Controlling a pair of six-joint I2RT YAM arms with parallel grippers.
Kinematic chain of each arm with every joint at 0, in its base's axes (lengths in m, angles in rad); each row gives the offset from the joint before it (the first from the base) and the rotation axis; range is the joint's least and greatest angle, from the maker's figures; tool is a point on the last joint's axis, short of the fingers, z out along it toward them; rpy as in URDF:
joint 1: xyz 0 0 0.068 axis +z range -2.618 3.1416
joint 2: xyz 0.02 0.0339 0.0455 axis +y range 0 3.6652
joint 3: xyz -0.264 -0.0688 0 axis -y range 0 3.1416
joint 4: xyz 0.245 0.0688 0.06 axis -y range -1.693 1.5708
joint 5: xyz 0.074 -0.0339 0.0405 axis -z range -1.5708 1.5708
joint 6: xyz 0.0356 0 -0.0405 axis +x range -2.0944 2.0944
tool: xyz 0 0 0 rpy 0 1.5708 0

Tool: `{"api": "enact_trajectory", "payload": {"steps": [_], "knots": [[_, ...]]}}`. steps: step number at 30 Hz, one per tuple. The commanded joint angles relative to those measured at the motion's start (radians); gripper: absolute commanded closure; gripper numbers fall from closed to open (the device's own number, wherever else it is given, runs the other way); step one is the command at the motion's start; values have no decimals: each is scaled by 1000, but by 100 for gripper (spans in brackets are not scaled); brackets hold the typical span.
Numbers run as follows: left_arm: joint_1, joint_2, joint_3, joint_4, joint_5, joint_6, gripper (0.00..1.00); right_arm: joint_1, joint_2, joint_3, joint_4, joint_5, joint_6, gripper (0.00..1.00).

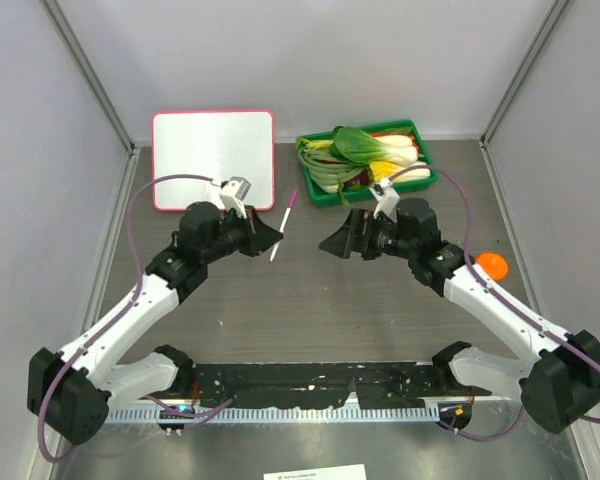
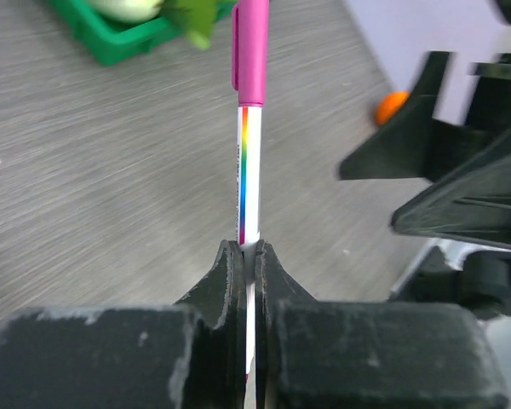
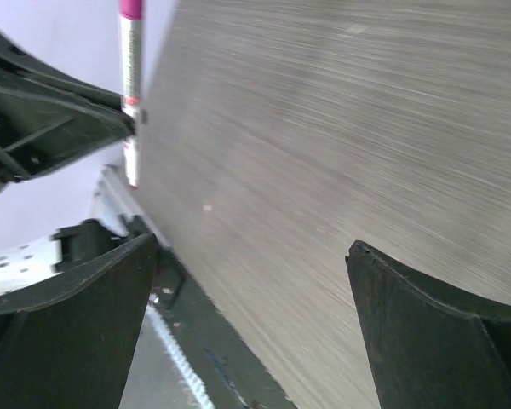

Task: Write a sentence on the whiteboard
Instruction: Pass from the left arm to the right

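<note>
Whiteboard [image 1: 213, 158] apart, beyond left gripper [image 1: 278, 238] clamping marker [image 1: 288, 214].

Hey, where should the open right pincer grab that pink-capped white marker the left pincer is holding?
Take the pink cap, the free end of the pink-capped white marker jutting past the left pincer, which is shut on the white barrel. The right pincer faces it, open, so coming in from its own side with the jaws across the cap looks best.
</note>
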Motion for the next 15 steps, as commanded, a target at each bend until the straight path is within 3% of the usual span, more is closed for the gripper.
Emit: {"api": "enact_trajectory", "payload": {"steps": [1,4,9,15], "knots": [[48,-108,-25,50,306,-57,100,132,43,87,311,-54,161,3],[50,-157,-31,53,352,-63,100,190,95,124,430,-67,210,6],[50,-194,-57,76,380,-99,100,228,153,161,495,-65,254,20],[48,-203,-69,80,388,-113,100,262,209,198,486,-93,251,46]]}}
